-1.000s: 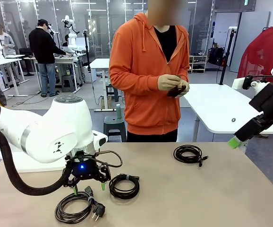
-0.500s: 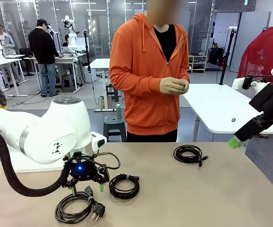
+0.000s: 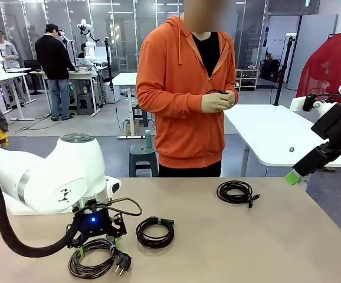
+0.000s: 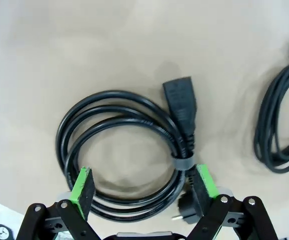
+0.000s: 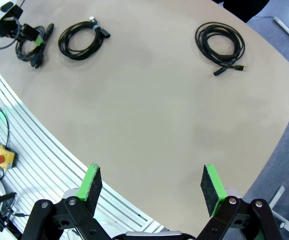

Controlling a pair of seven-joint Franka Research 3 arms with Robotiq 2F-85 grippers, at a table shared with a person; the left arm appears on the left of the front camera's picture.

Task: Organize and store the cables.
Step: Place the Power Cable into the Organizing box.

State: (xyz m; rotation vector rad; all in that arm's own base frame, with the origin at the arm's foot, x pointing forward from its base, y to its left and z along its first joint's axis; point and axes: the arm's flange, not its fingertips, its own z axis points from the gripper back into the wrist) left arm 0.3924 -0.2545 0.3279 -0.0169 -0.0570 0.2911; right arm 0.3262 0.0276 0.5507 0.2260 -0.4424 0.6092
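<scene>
The left tool (image 3: 98, 244) hangs low over the front left corner of the worktop (image 3: 247, 247), its jaws spread as wide as they go and holding nothing. In the left wrist view the same tool (image 4: 143, 185) straddles the near side of the power cord coil (image 4: 119, 150): one green pad stands over the coil's strands on one side, and the other sits just beside the grey band (image 4: 183, 163) that ties the loops and next to the round plug (image 4: 182, 207). Whether either pad touches the cord cannot be told. The coil's flat black socket end (image 4: 180, 100) lies across its far rim. From the front, this coil (image 3: 91, 262) lies flat under the tool. The middle coil (image 3: 155, 232) rests near it on the right, apart from it. The far coil (image 3: 235, 192) lies well apart, towards the person's side, with a small plug trailing out. The right tool (image 3: 292, 176) hovers off the worktop's right edge, high above it. In its own wrist view the right tool (image 5: 152, 185) is fully open and empty, looking down across the bare worktop at all three coils. The person stands at the far side with both hands (image 3: 216, 101) together at chest height and something thin and dark between them.
</scene>
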